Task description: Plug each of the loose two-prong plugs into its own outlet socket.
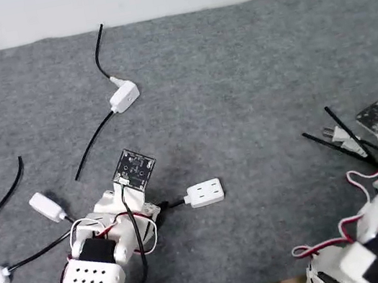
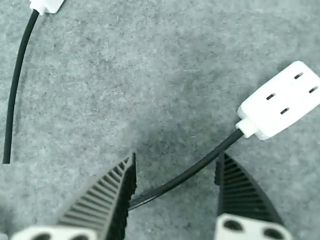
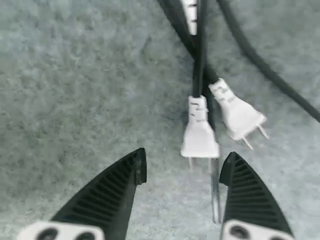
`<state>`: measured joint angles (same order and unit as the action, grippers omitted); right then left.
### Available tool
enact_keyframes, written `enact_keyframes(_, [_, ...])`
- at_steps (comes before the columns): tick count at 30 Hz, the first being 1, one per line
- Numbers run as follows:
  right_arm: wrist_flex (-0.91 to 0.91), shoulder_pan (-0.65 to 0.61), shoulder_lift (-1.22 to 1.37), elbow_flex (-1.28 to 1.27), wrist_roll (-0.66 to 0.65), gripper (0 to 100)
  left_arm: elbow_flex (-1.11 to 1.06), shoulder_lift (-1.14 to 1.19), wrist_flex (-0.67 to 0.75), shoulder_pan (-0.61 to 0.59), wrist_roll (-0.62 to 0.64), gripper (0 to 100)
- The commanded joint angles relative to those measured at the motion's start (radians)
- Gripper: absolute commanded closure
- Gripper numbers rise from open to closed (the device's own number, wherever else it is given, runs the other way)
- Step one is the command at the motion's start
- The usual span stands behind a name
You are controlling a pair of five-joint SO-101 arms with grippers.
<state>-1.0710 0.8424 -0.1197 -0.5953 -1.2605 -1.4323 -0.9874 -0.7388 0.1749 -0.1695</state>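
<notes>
Fingers of left gripper (image 2: 176, 165) gape empty astride black cord (image 2: 200, 167) beside white plastic outlet block (image 2: 277, 100). Right gripper (image 3: 186, 160) open, empty, over white two-prong plugs (image 3: 200, 135), well apart from block. Advise gripping plug body squarely.

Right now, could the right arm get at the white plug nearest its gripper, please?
Probably yes: the right gripper is open and the plug lies just ahead, though a second plug crowds it.

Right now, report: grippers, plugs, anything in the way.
Left gripper open, straddling cord of outlet socket. Right gripper open over near plug, second plug beside it. Neither inserted; black cords overlap behind.
</notes>
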Motion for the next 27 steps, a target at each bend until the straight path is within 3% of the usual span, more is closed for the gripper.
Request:
enact_keyframes(1, [0.082, 0.01, 0.053, 0.049, -0.014, 80.1, 0.007, -0.014, 0.025, -0.002, 0.008, 76])
enact_keyframes(8, [0.208, 0.025, 0.216, 0.055, -0.015, 92.2, 0.007, -0.014, 0.028, 0.005, 0.008, 76])
enact_keyframes(17, [0.222, 0.019, 0.22, 0.054, -0.017, 91.8, -0.004, -0.014, 0.029, 0.04, 0.005, 76])
enact_keyframes(22, [0.216, 0.021, 0.189, 0.051, -0.017, 81.1, -0.004, -0.014, 0.029, 0.04, 0.005, 76])
enact_keyframes(27, [0.214, 0.019, 0.148, 0.049, -0.017, 80.2, -0.004, -0.014, 0.029, 0.04, 0.005, 76])
